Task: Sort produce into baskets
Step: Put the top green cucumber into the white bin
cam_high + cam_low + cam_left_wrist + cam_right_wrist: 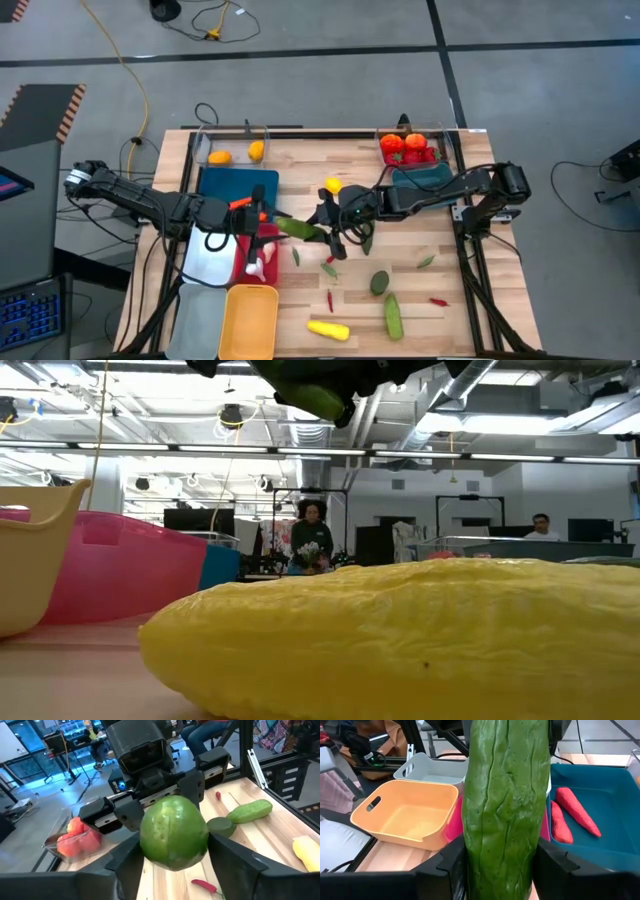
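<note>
I see both grippers clamped on one green cucumber [297, 229] above the table's middle, beside the red basket [268, 262]: left gripper [268, 220] grasps one end, right gripper [325, 222] the other.

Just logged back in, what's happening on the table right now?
Both arms meet mid-table over a cucumber: the left hand and the right hand each appear to grip one end, held above the wood, which looks like a handover. Tomatoes already sit in a clear basket. A second cucumber, an avocado and a squash lie loose.
</note>
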You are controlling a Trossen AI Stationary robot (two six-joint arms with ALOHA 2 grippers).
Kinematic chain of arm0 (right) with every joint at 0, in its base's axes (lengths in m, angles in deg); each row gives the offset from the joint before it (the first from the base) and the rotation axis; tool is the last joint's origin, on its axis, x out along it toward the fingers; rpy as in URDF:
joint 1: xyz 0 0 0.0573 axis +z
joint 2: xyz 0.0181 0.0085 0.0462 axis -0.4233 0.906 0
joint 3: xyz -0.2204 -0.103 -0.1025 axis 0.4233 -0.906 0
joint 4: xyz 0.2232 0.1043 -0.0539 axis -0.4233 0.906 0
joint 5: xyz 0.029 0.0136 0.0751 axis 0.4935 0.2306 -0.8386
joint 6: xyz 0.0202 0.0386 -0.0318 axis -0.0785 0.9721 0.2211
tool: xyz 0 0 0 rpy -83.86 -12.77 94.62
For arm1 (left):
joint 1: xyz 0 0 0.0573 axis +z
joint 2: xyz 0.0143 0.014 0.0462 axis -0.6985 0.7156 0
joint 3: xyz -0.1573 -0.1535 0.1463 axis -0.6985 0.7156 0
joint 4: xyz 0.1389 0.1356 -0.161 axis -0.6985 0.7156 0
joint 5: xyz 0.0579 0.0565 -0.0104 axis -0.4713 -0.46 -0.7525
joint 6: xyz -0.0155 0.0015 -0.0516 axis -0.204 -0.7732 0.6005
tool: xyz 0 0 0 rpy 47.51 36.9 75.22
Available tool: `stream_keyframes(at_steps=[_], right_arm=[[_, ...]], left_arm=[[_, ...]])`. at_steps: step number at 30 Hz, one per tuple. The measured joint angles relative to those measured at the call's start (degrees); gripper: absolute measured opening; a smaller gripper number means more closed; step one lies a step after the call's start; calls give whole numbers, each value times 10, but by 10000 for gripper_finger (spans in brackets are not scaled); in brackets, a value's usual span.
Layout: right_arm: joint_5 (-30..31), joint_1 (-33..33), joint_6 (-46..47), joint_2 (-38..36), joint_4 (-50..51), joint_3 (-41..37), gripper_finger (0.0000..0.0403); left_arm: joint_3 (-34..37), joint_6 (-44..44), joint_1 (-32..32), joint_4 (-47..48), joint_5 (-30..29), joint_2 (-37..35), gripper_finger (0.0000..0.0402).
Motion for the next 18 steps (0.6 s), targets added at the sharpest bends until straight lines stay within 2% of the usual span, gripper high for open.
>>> stream_keyframes(at_steps=[6, 18], right_arm=[[0, 0, 0, 0, 0, 0, 201], [0, 0, 0, 0, 1, 0, 202]], left_arm=[[0, 0, 0, 0, 0, 0, 170], [0, 0, 0, 0, 0, 0, 170]])
